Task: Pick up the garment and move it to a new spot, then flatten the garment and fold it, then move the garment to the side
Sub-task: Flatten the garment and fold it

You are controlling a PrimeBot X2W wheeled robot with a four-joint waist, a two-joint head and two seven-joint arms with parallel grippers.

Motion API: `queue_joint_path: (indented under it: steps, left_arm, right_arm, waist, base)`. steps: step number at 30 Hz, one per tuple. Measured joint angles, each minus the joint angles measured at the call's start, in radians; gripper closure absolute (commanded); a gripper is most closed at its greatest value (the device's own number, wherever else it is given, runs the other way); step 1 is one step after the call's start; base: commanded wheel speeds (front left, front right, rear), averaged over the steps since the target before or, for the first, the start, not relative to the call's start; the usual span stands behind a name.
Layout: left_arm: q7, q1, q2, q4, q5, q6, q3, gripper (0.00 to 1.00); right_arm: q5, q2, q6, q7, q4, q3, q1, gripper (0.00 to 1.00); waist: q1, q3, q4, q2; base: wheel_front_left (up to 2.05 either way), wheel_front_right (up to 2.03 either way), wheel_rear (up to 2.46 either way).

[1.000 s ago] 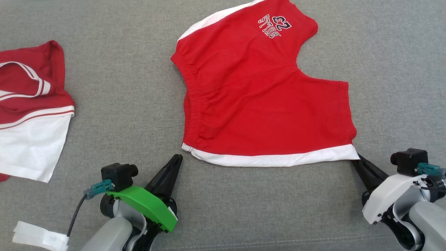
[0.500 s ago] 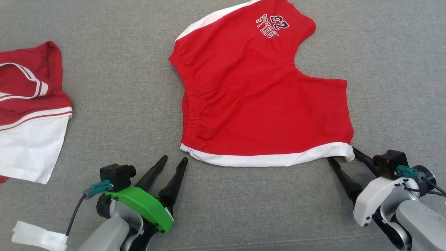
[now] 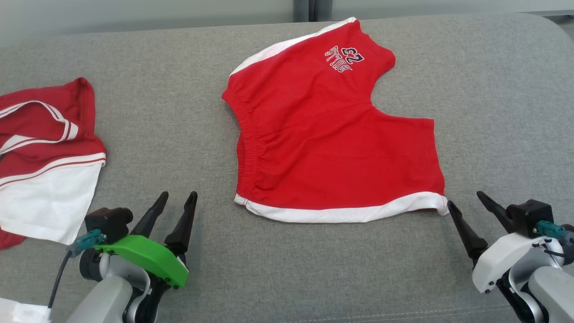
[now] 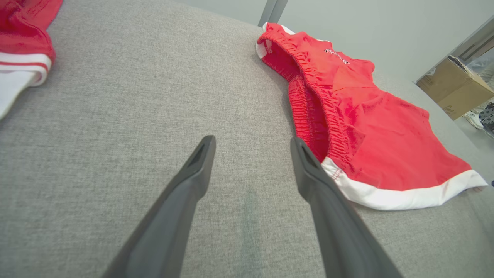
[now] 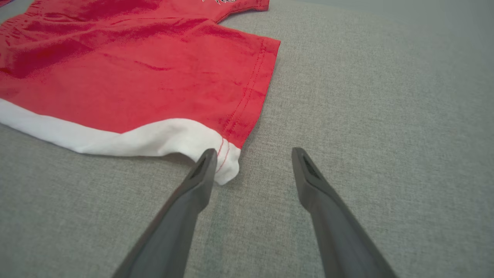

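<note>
Your left gripper (image 3: 179, 194) and right gripper (image 3: 465, 198) are wide open and empty. Lower right, a finger (image 3: 461, 226) may catch the corner of the red shorts (image 3: 332, 143) and wrinkle them

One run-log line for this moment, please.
red shorts with white side stripes spread flat, unfolded, on grey fabric surface | left gripper: jaws open, empty, clear of shorts | right gripper: jaws open, empty, at shorts' near corner

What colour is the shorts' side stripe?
White, on red shorts; clearest in the head view.
</note>
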Motion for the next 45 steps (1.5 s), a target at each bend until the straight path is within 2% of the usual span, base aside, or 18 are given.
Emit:
queue_joint_path:
  steps: [6, 10, 14, 21, 28, 36, 45]
  left_arm:
    - [0.0, 0.027, 0.019, -0.05, 0.068, 0.023, 0.078, 0.0]
    - [0.0, 0.033, 0.017, -0.078, 0.12, 0.028, 0.09, 0.0]
    - [-0.002, 0.07, 0.012, -0.122, 0.166, 0.052, 0.124, 0.0]
    - [-0.003, 0.09, -0.014, -0.178, 0.25, 0.06, 0.148, 0.0]
    - [-0.003, 0.176, -0.02, -0.198, 0.302, 0.077, 0.199, 0.0]
    - [-0.003, 0.212, -0.045, -0.203, 0.327, 0.09, 0.281, 0.0]
    - [-0.003, 0.27, -0.076, -0.197, 0.334, 0.095, 0.383, 0.0]
  right_arm:
    - [-0.002, 0.004, -0.011, -0.009, -0.047, -0.08, -0.002, 0.0]
    - [-0.015, 0.009, -0.017, -0.009, -0.056, -0.097, 0.002, 0.0]
    - [-0.061, 0.048, -0.018, -0.009, -0.104, -0.138, 0.018, 0.0]
    - [-0.12, 0.102, -0.025, -0.011, -0.15, -0.214, 0.07, 0.0]
    - [-0.198, 0.162, -0.025, -0.012, -0.194, -0.276, 0.128, 0.0]
    - [-0.235, 0.185, -0.026, -0.013, -0.192, -0.355, 0.216, 0.0]
    - [-0.277, 0.224, -0.026, -0.013, -0.193, -0.401, 0.244, 0.0]
  waist:
    - [0.0, -0.038, -0.005, 0.0]
    - [0.0, -0.057, -0.008, 0.0]
    - [0.0, -0.078, -0.01, 0.0]
    - [0.0, -0.083, -0.003, 0.0]
    - [0.0, -0.1, -0.007, 0.0]
    - [0.0, -0.104, -0.013, 0.0]
    - [0.0, -0.109, -0.023, 0.0]
  base:
    - [0.0, 0.0, 0.0]
    - [0.0, 0.0, 0.0]
    - [0.0, 0.0, 0.0]
    - [0.0, 0.0, 0.0]
    - [0.0, 0.0, 0.0]
    - [0.0, 0.0, 0.0]
    - [0.0, 0.0, 0.0]
